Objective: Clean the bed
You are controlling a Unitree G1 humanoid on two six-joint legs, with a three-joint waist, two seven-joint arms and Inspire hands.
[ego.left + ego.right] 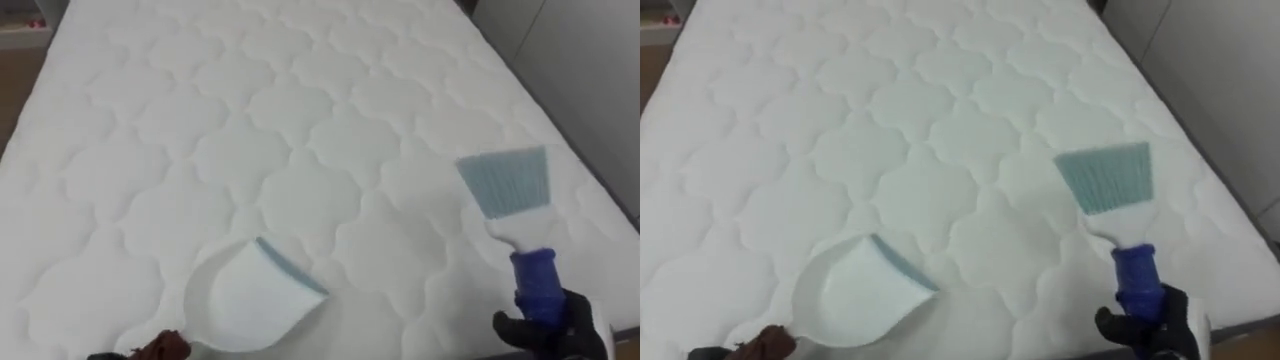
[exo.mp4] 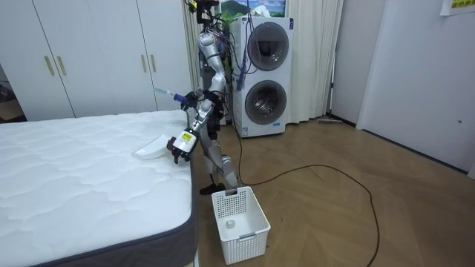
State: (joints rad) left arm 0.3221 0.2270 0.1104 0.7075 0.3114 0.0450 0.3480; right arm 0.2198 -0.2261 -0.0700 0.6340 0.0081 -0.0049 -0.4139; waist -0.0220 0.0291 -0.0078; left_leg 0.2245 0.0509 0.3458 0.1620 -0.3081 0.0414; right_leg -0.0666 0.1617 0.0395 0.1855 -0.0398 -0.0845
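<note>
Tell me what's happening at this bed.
The robot stands at the side of the white quilted mattress. Its right hand grips a blue-handled brush with pale blue bristles, held out over it; its left hand holds a white plastic dustpan resting on the mattress. A white plastic basket stands on the wooden floor beside it.

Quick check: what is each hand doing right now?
Left hand: closed on the dustpan, held over the bed.
Right hand: closed on the brush, gripping its blue handle.
</note>
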